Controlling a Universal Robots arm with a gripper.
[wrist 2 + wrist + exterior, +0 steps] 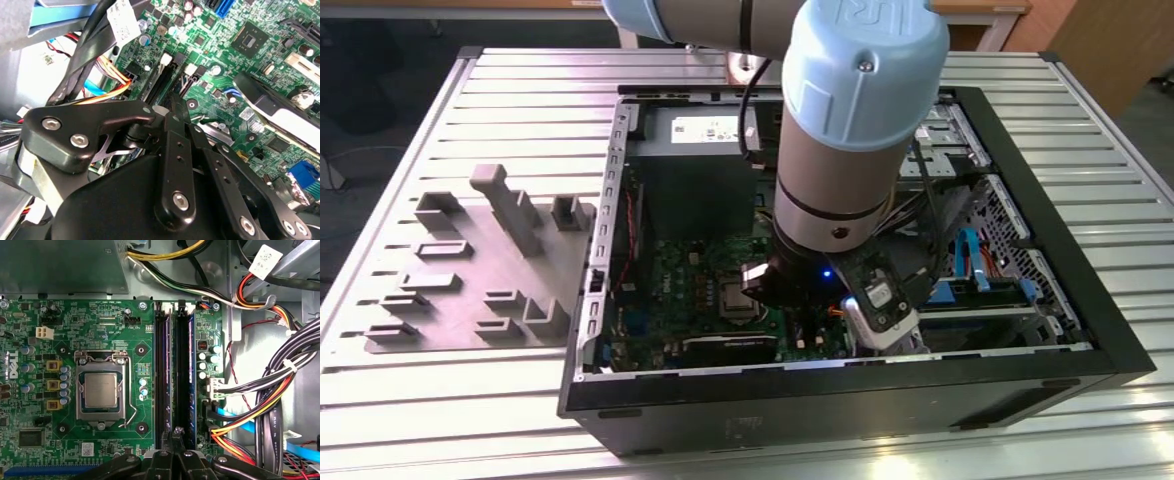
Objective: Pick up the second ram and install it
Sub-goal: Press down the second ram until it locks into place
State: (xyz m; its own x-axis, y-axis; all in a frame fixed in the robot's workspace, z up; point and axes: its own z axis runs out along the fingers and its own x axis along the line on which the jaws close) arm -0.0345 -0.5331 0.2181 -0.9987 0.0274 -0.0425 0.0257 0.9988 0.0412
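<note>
Gripper (pixel 176 437) was down over the motherboard's (pixel 100 320) slots (pixel 162 370), fingers pinched together, not gripping the second ram (pixel 191 375).

Matt black end effector (pixel 172 107), ribbed metal table (pixel 454 400).

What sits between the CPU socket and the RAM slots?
First wrist view: two small capacitors on green motherboard, between CPU socket and RAM slots.
</note>
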